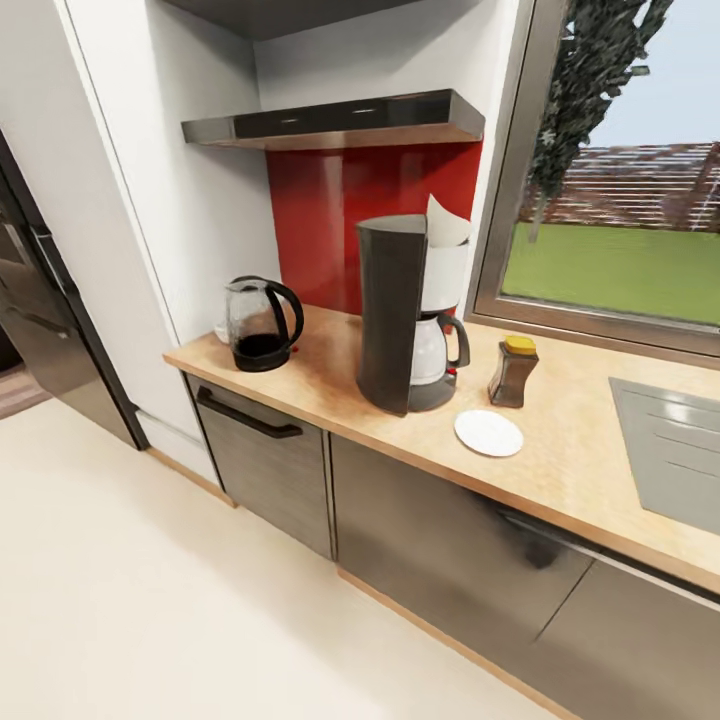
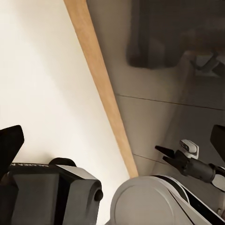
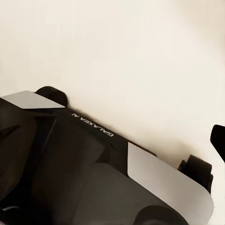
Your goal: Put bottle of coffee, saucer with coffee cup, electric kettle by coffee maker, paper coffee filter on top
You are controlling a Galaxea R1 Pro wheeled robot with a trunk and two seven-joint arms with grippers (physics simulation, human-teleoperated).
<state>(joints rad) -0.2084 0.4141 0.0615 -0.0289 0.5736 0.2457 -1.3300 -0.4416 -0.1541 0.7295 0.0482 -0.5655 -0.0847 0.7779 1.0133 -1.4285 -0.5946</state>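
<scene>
The dark grey coffee maker point(image 1: 400, 315) stands mid-countertop point(image 1: 330, 390) with the white paper coffee filter point(image 1: 445, 222) sticking up from its top. The bottle of coffee point(image 1: 513, 372) stands just right of it, and the empty white saucer point(image 1: 488, 433) lies in front. The glass electric kettle point(image 1: 262, 325) sits at the counter's left end. A small white shape, the coffee cup point(image 1: 220, 331), peeks out behind the kettle. The black kitchen shelf point(image 1: 335, 120) above is bare. My left gripper point(image 2: 112, 140) and right gripper point(image 3: 112, 136) hang open and empty over the floor by my base.
An inset grey sink point(image 1: 670, 440) lies at the counter's right under a window point(image 1: 620, 200). Dark cabinet fronts point(image 1: 270, 450) with a bar handle run below. A dark fridge point(image 1: 40, 320) stands at far left. Pale floor point(image 1: 150, 600) stretches in front.
</scene>
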